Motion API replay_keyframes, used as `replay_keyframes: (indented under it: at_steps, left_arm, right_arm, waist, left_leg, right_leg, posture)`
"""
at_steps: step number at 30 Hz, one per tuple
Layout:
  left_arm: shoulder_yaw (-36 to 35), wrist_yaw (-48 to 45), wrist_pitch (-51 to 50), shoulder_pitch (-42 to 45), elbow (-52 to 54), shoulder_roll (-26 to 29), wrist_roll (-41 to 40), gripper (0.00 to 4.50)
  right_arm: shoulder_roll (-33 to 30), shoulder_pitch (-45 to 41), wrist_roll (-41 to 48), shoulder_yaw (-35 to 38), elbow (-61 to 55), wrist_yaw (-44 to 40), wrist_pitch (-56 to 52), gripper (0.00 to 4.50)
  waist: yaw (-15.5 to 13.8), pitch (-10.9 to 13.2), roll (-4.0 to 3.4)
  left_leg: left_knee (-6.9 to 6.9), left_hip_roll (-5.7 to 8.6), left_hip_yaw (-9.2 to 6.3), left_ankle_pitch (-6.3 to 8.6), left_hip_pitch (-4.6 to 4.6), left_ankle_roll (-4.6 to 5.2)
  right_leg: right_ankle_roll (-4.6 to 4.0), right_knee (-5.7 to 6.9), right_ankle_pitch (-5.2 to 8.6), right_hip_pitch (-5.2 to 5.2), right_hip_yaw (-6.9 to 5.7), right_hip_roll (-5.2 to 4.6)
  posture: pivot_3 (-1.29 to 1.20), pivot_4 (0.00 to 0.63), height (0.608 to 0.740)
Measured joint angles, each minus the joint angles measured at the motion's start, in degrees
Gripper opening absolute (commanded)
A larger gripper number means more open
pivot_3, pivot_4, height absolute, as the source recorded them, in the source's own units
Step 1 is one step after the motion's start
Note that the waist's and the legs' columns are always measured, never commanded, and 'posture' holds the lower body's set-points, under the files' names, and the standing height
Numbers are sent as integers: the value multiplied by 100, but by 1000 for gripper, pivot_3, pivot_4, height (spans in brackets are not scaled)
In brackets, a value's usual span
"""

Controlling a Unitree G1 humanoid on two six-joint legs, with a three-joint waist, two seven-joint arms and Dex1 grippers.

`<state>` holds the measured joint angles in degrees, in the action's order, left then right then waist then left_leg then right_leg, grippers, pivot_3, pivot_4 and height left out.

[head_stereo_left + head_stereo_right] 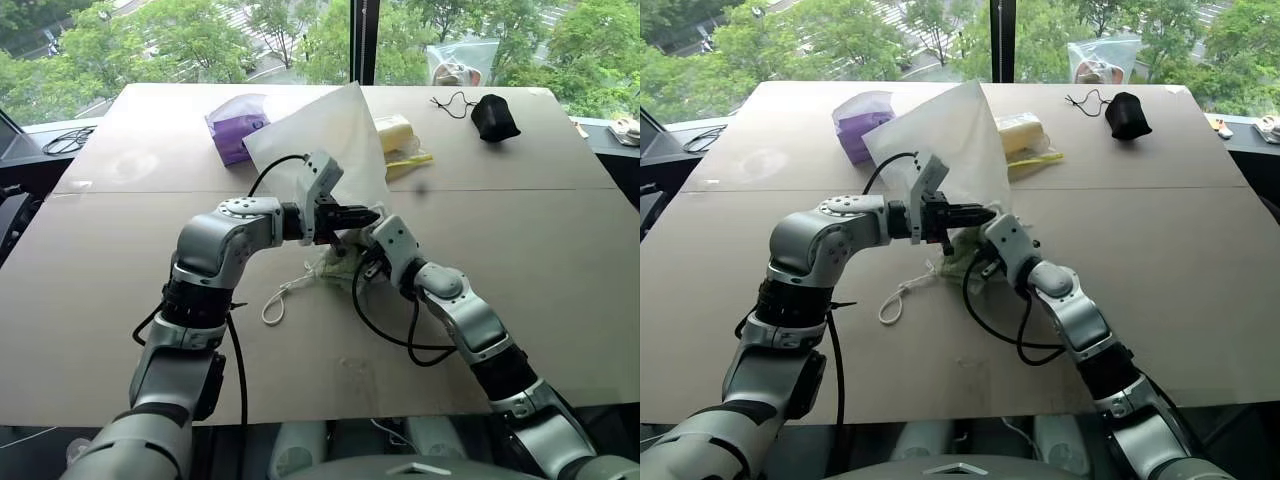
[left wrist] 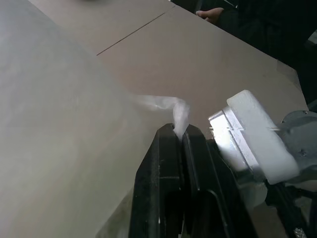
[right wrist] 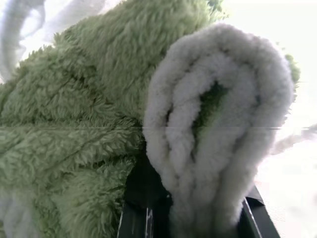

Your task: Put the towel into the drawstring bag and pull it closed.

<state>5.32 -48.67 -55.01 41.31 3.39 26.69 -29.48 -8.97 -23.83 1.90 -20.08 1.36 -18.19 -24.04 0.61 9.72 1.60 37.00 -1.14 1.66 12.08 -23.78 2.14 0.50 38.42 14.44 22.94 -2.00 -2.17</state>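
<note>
- Towel (image 3: 89, 129): pinched in right end effector (image 1: 980, 262), low over the tabletop (image 1: 560, 290) at the bag's mouth.
- Drawstring bag (image 1: 330, 135): left end effector (image 1: 362, 214) pressed together on its rim, lifting it.
- Advice: keep the mouth raised and push the towel deep before releasing.

Thin white semi-translucent drawstring bag (image 1: 330, 135), lifted off the tabletop, standing up as a tilted sheet toward twelve o'clock, pinched at its mouth edge, white cord loop (image 1: 277, 300) trailing on the tabletop toward seven o'clock. Fluffy light green towel (image 3: 74, 124) with paler rolled edge, bunched at the bag's mouth, clamped between black fingers.
</note>
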Motion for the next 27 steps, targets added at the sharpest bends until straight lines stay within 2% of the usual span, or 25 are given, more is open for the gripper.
replay_keyframes:
  at_steps: [3,6,10,13,17,21,24,25,27]
  left_arm:
    - [-39,48,-107,-138,7,151,4,0]
    - [-26,40,-186,-431,70,343,7,0]
    - [-25,6,-309,-650,267,519,-17,0]
    - [-57,-4,-512,-644,461,492,-262,0]
    - [-212,29,-985,-576,677,231,-750,0]
    - [-280,312,-1406,-427,960,-221,-1118,0]
    - [-284,531,-1554,-437,959,-305,-1120,0]
    - [-306,563,-1564,-440,959,-299,-1121,0]
    - [-325,632,-1571,-441,958,-269,-1121,0]
  right_arm:
    - [382,70,417,477,22,14,-258,6]
    - [1142,151,1685,1534,-36,-5,-1031,5]
    - [1725,141,3023,2473,-160,133,-1931,5]
    - [1836,18,3798,2878,-162,477,-2225,5]
    - [1807,-323,4133,3121,92,874,-2127,5]
    - [1772,-544,3712,2574,604,841,-1611,4]
    - [1762,-557,3421,2242,804,727,-1383,4]
    - [1756,-557,3337,2164,816,691,-1333,1012]
    - [1749,-558,3193,2040,809,608,-1229,1674]
  waist:
    - [-9,0,0]
    - [10,2,-2]
    - [12,6,-5]
    - [-3,9,-10]
    - [14,12,-13]
    - [40,12,-14]
    - [56,13,-13]
    - [54,13,-14]
    - [47,13,-14]
  left_leg:
    - [11,-2,-2,0,3,-1]
    - [12,-3,-2,0,2,-1]
    - [9,-3,-1,0,-12,-1]
    - [7,0,1,0,-14,-1]
    - [8,8,5,0,-15,0]
    - [1,8,12,0,-15,1]
    - [-7,3,17,0,-17,0]
    - [-9,2,18,0,-18,0]
    - [-10,2,20,0,-19,0]
  right_leg:
    - [0,21,0,1,-1,-1]
    - [-2,31,0,4,2,-5]
    - [-5,38,0,21,4,-9]
    - [-5,36,0,24,5,-15]
    - [-3,33,0,24,7,-20]
    - [-3,36,1,32,19,-9]
    - [-3,41,1,44,28,1]
    - [-3,42,1,46,29,1]
    - [-3,40,1,46,29,0]
  posture:
    - [0,150,740]
    - [0,150,740]
    - [0,150,740]
    - [0,150,740]
    - [0,150,740]
    - [0,150,740]
    - [0,150,740]
    - [0,150,740]
    - [0,150,740]
